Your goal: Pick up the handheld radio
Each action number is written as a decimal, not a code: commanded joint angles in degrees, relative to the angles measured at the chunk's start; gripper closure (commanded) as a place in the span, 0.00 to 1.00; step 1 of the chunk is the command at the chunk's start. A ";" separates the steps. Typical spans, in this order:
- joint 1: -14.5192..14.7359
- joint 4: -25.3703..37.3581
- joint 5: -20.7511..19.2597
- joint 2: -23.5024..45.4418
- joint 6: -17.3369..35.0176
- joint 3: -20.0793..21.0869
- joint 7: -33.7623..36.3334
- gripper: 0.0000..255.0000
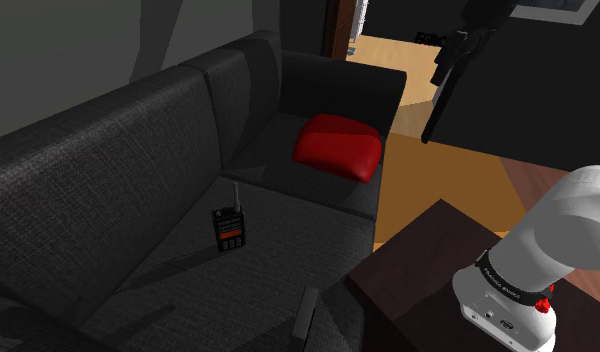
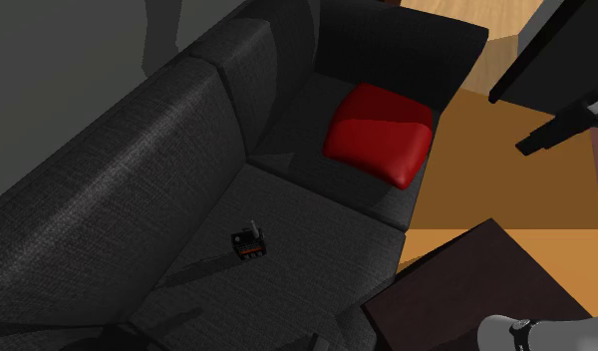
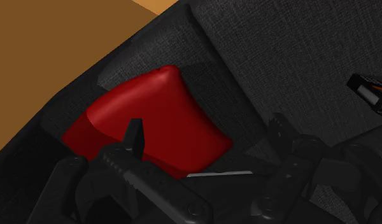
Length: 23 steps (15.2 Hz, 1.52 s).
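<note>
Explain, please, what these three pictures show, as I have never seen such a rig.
It is a white robot arm on a dark box, beside a dark sofa. One picture looks down from beside the box, another from a second outside camera, the third from the arm's hand, along its black pincer. On the sofa lie a small black radio and a red cushion, apart. The pincer is open, faces the cushion and holds nothing.
</note>
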 commanded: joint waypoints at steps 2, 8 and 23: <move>0.54 -0.08 0.39 1.45 1.28 0.52 0.10 0.00; 3.63 0.62 2.42 10.88 8.60 3.67 0.59 0.00; 9.66 10.61 3.56 37.75 22.17 11.87 1.90 0.00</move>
